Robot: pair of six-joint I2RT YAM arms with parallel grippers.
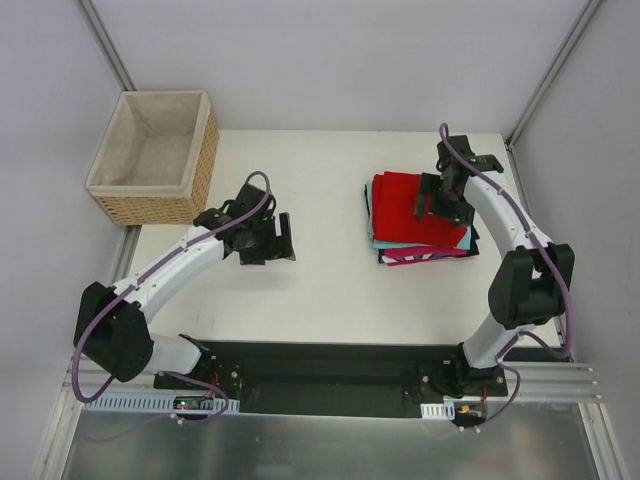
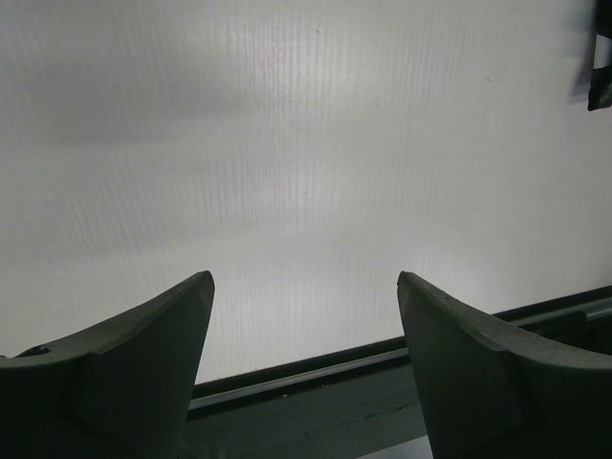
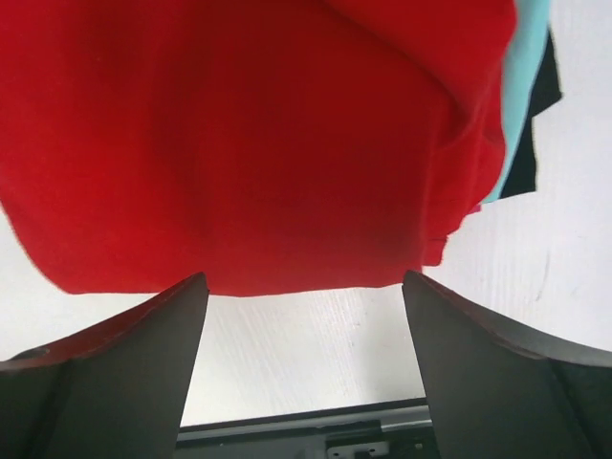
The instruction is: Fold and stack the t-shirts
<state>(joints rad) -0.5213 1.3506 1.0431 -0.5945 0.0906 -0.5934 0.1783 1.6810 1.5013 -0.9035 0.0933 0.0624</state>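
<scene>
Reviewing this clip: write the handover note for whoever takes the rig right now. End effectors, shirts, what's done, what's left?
Left end effector: open, holding nothing, over bare table, apart from the stack.
Right end effector: open, holding nothing, at the stack, with red cloth just ahead of its fingertips.
Shirts: one stack on the right half of the table. The red t-shirt is on top, the teal t-shirt is beneath it, and the magenta t-shirt and black t-shirt are lower down.
Done: four shirts folded and stacked.
Left: probably only backing the arms away. No loose shirt is in view, and the wicker basket shows only its lining.
</scene>
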